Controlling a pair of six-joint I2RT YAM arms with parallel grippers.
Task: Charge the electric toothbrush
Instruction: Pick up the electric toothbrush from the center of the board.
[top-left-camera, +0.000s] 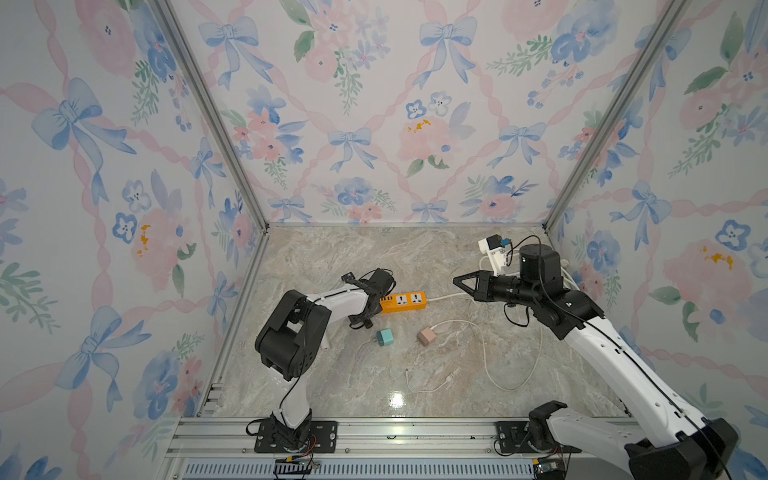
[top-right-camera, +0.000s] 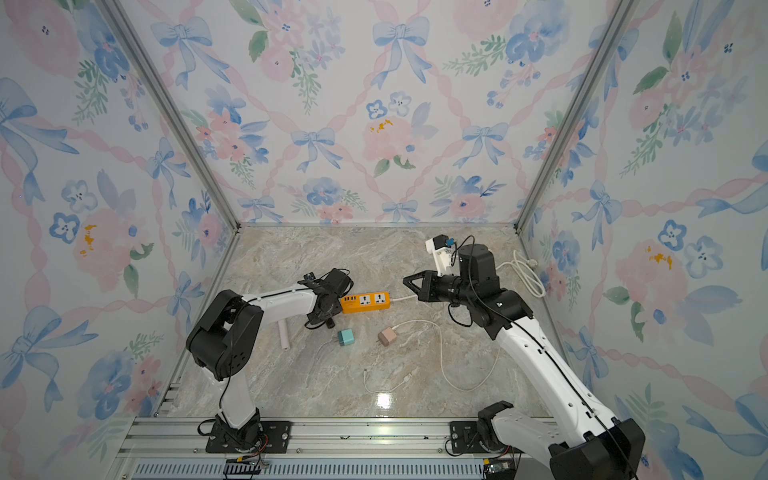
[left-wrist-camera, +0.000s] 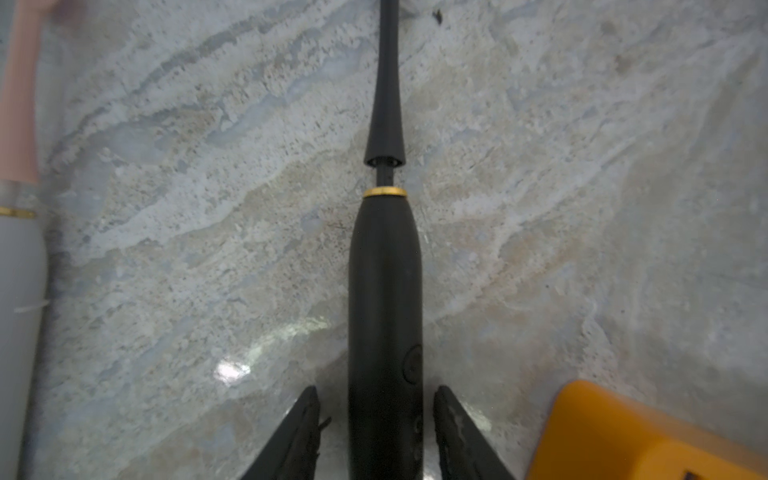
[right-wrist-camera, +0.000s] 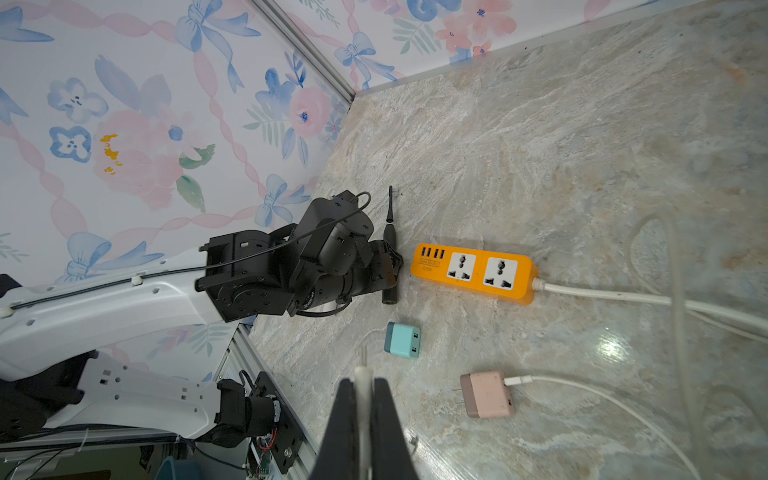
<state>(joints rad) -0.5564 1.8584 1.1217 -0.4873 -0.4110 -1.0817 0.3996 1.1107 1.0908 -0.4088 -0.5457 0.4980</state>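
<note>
We see L gripper jaws apart, straddling black toothbrush w/o touching; it lies on marble table at 9 o'clock of orange power strip; R gripper clamped on white cable; floral walls around

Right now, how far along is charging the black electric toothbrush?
Done: nothing; orange power strip sockets empty. In hand: left gripper open around black electric toothbrush; right gripper shut on white cable end. Left: join cable to toothbrush, power it from the strip.

Marble tabletop: orange power strip, teal adapter, pink adapter, white cable.
</note>
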